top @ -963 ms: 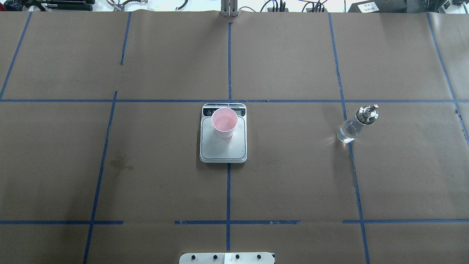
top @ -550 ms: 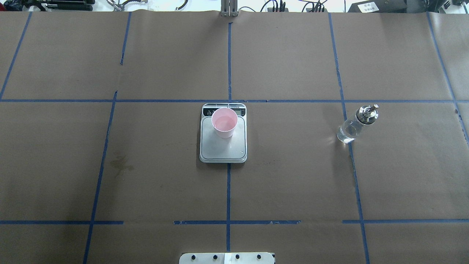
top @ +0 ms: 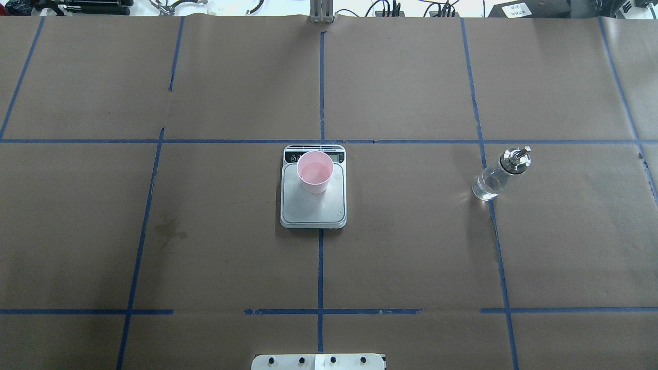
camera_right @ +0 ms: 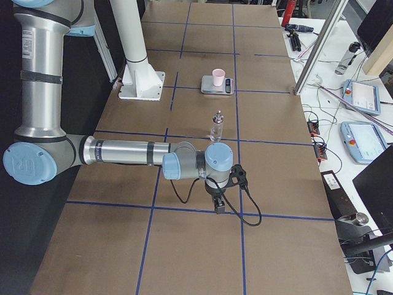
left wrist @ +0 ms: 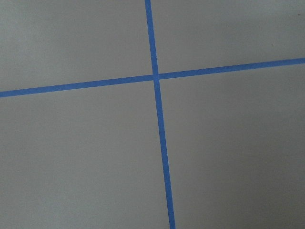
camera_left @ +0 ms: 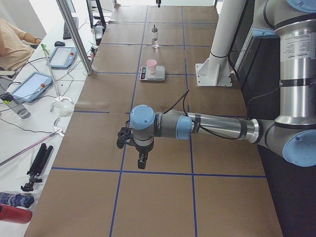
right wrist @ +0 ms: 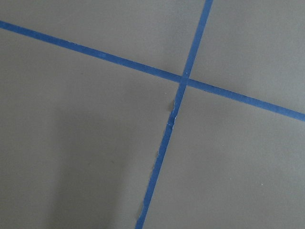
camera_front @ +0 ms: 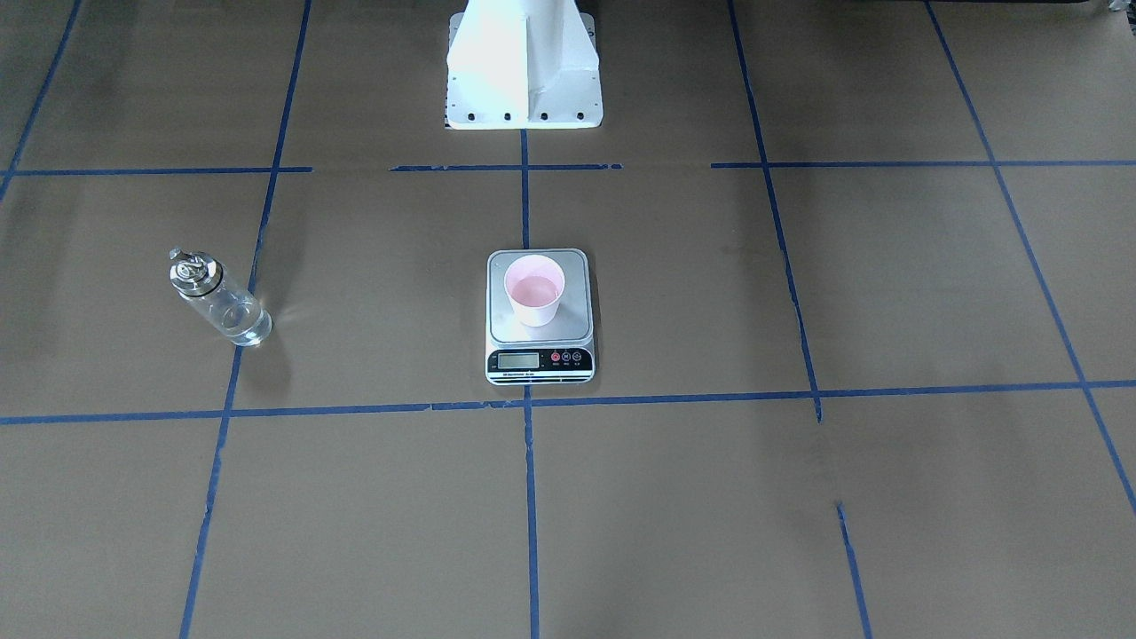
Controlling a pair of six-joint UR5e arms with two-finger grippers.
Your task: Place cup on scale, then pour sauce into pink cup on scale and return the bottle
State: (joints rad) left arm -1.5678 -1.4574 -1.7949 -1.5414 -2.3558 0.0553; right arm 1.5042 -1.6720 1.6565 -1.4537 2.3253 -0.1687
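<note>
Brown-papered table (top: 411,246), crossed with blue tape. Beyond its ends, the left arm (camera_left: 197,126) and the right arm (camera_right: 129,152), each stretched low over a tape crossing, well apart from everything below.

In the overhead view:
- **Centre:** scale (top: 313,208), display strip at its 12 o'clock end.
- **3 o'clock of the scale, well apart:** bottle (top: 494,177), upright on a tape line, clear sauce (top: 486,189) in the glass.
- **On the platform, toward 12 o'clock:** cup (top: 314,172), upright, just beside the display strip. Cannot tell whether any sauce lies in it.

Cup placement judged done; pouring judged next, unless finished already.
- Reach with the right arm.
- Grasp the glass body below the metal cap and carry it upright.
- Come in from 3 o'clock and tip the spout just over the rim.
- Avoid pressing on the platform or nudging the cup.
- Set the bottle back on the same tape line.

Left gripper (camera_left: 141,160) and right gripper (camera_right: 218,206) show only small, from the side views. Cannot tell how far apart the jaws stand. Nothing of the task within reach of either. Only paper and tape in both wrist views.
</note>
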